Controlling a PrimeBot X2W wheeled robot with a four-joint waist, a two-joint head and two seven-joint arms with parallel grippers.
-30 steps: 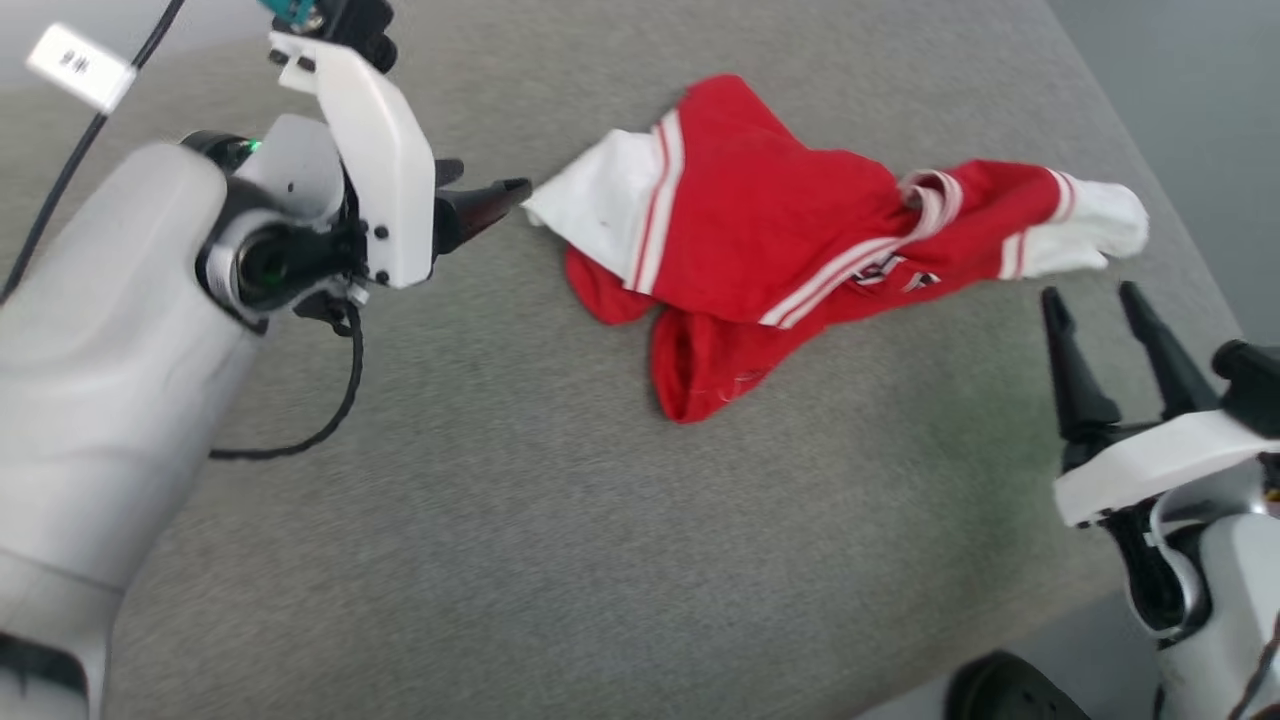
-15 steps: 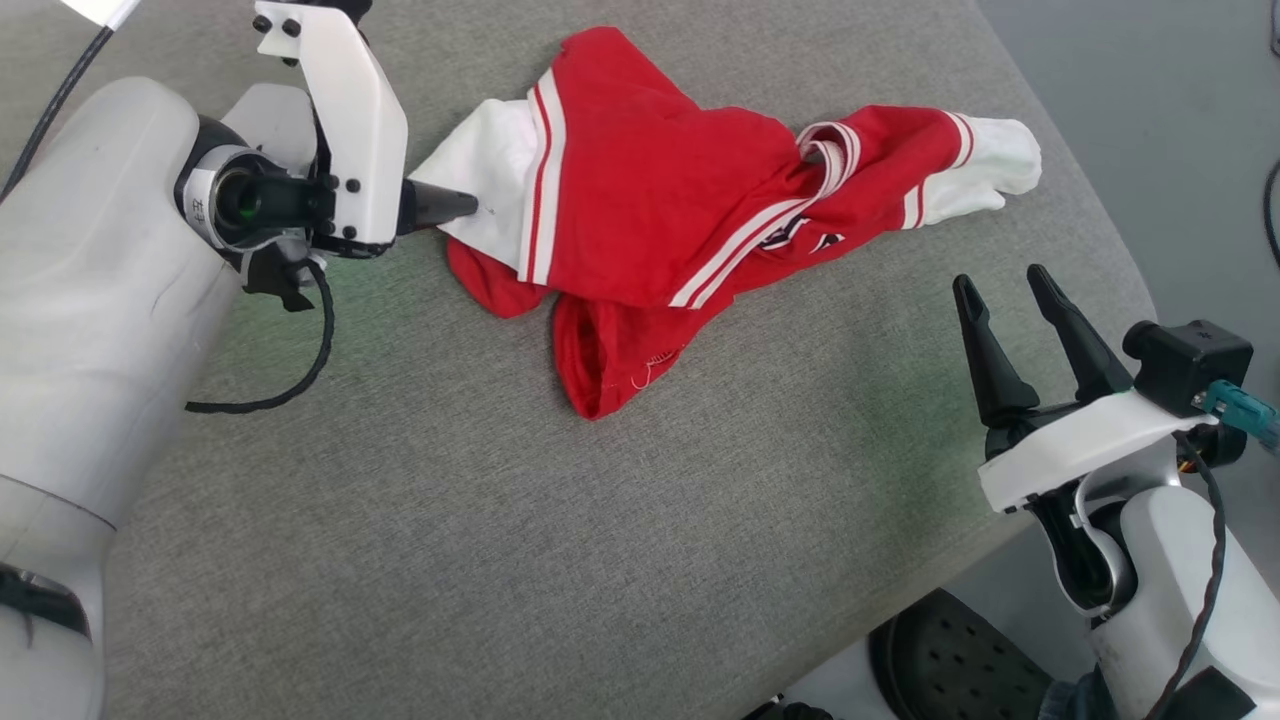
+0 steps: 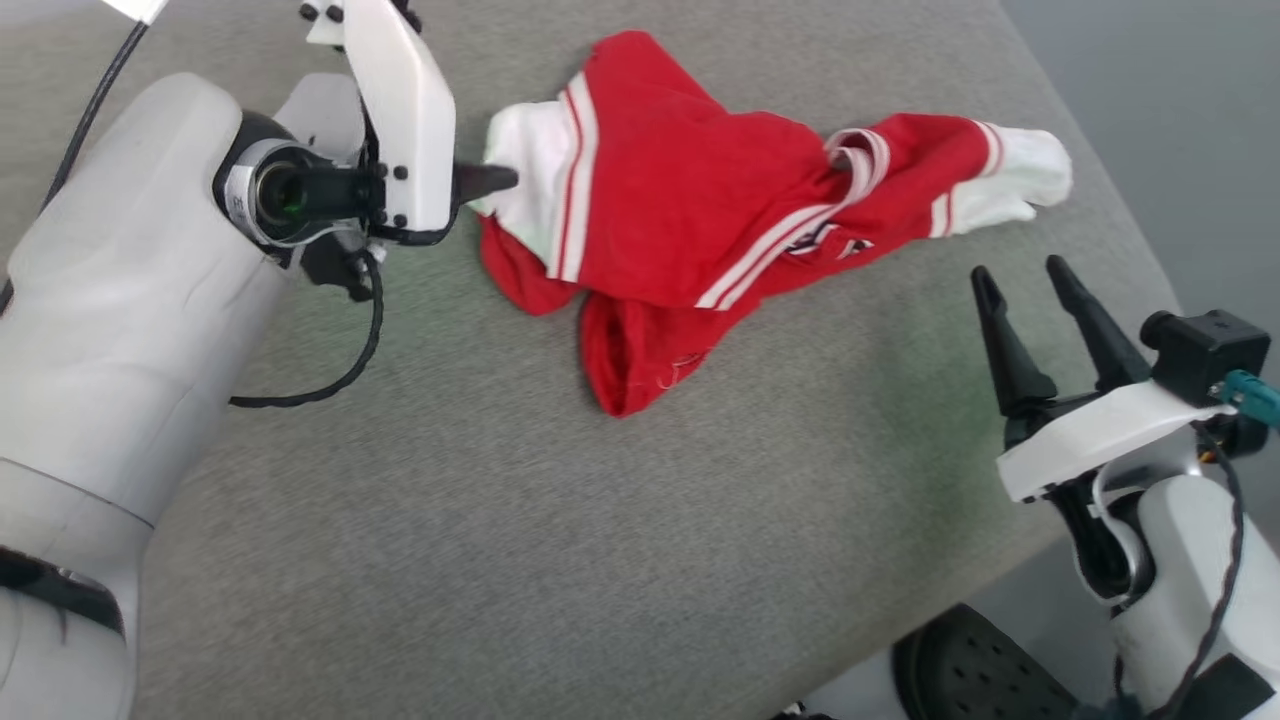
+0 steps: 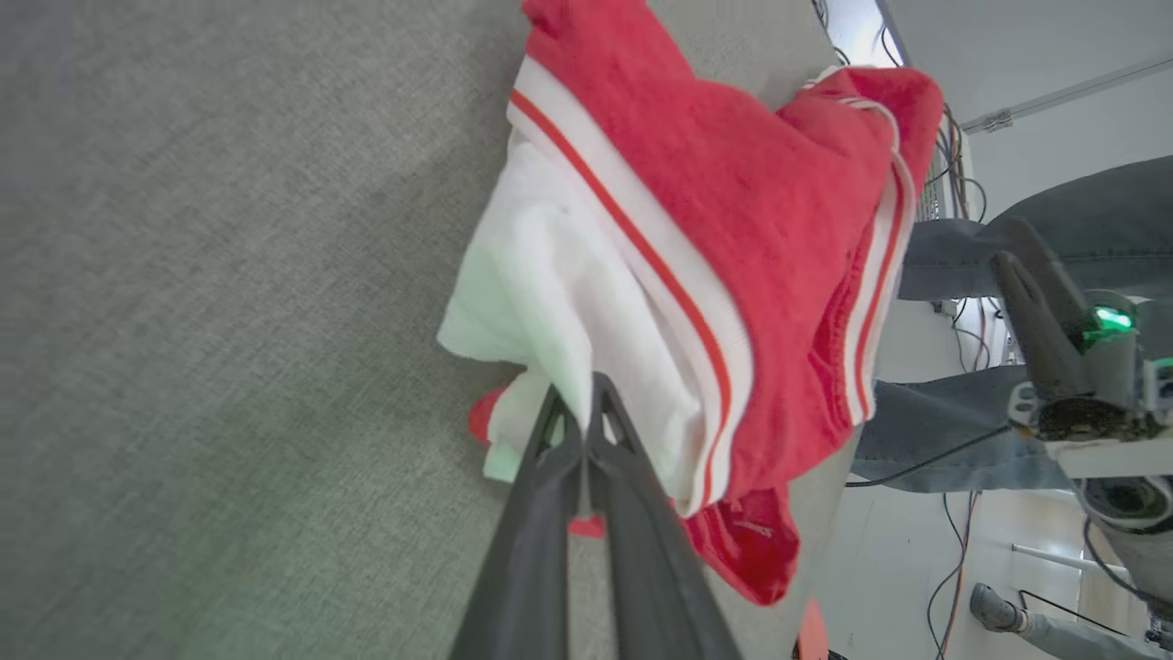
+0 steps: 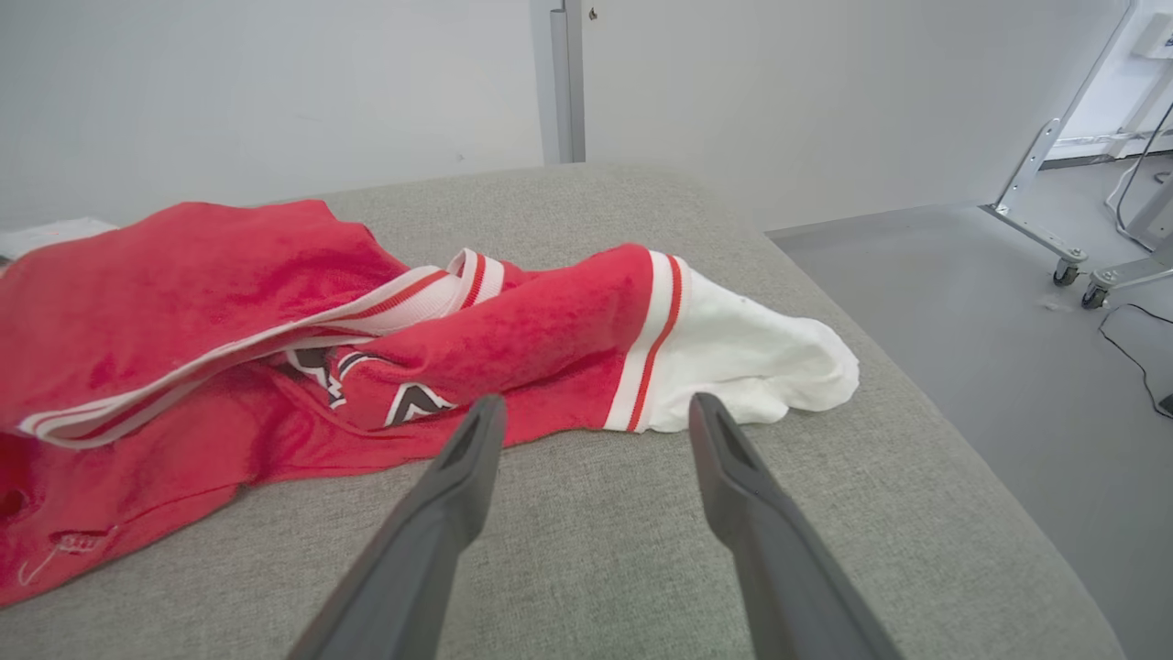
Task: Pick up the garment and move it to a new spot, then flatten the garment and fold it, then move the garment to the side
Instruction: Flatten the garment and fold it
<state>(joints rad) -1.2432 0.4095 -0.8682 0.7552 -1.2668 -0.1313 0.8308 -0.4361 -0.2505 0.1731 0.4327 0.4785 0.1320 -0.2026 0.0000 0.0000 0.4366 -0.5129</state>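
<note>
The garment (image 3: pixel 680 210) is a red jersey with white sleeve ends and white stripe trim, lying crumpled on the grey table (image 3: pixel 500 520). My left gripper (image 3: pixel 505 180) is shut on the white sleeve end at the garment's left side. In the left wrist view its fingers (image 4: pixel 582 412) pinch that white fabric, with the red body (image 4: pixel 733 183) beyond. My right gripper (image 3: pixel 1018 272) stands open just short of the other white sleeve end (image 3: pixel 1020 175), holding nothing. In the right wrist view this gripper (image 5: pixel 596 408) faces the sleeve (image 5: pixel 751 357) and the black numerals (image 5: pixel 403 399).
The table's right edge (image 3: pixel 1120 230) runs close beside my right gripper, with grey floor (image 5: pixel 990 312) beyond it. A wheeled metal frame (image 5: pixel 1063 266) stands on the floor at the far right. My right gripper (image 4: pixel 1035 312) appears past the garment in the left wrist view.
The head camera has shifted. My left gripper went from just short of the white sleeve end to shut on it, bunching the fabric. The right gripper stays open.
</note>
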